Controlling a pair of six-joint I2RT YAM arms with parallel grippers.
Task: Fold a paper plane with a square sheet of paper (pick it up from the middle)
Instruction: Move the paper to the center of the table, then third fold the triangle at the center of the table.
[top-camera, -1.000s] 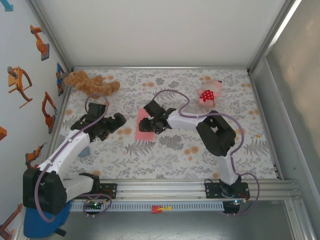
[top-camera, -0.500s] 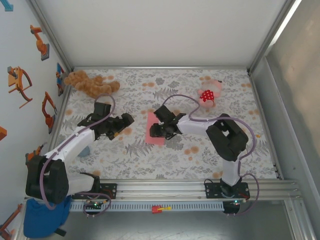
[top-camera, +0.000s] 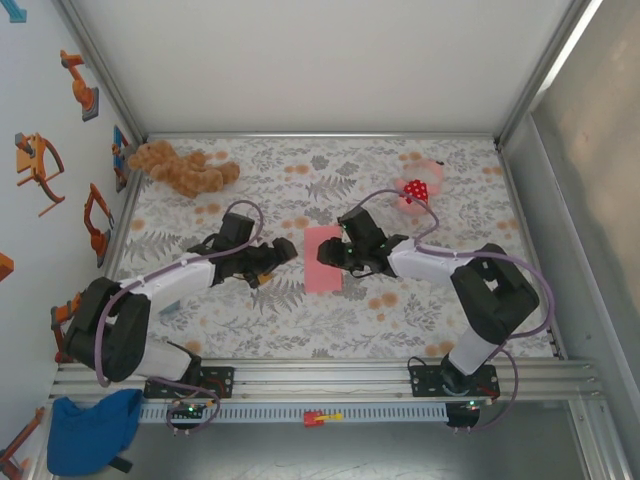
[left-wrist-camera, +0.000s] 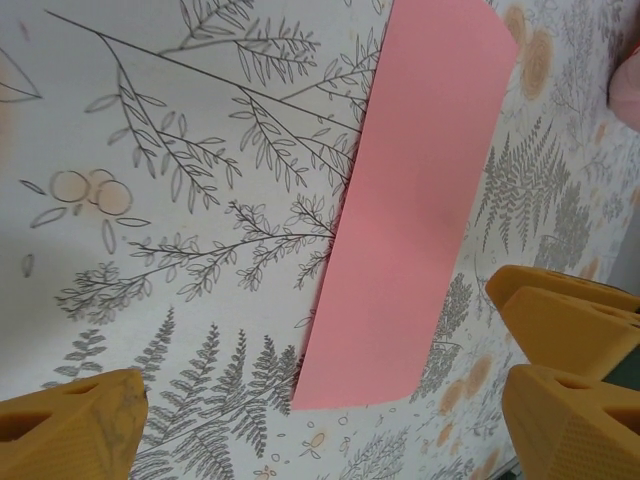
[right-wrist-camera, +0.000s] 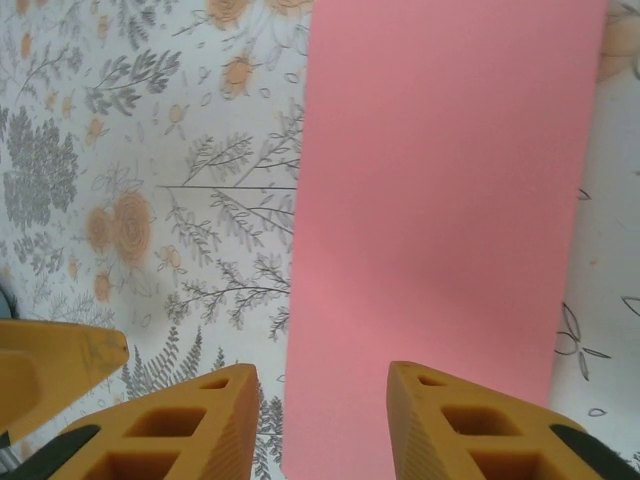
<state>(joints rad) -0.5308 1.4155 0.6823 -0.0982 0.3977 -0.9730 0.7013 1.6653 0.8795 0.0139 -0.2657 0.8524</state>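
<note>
Paper-plane folding at an early stage, with the sheet lying flat between two grippers.
On the floral table (top-camera: 300, 320), the square sheet of paper (top-camera: 323, 258) is seen as a narrow pink strip, judged to be folded once in half; nose folds and wings are judged to be left undone. The left gripper (top-camera: 284, 255) is held wide just beside one long edge. The right gripper (right-wrist-camera: 320, 420) is set narrowly apart over the opposite edge, with nothing clamped. No writing or brand can be read.

I see a floral tablecloth (top-camera: 300, 322), evenly lit; behind it a plain white wall (top-camera: 320, 60), left of it orange robot stickers (top-camera: 40, 163), before it aluminium rails (top-camera: 330, 373).
</note>
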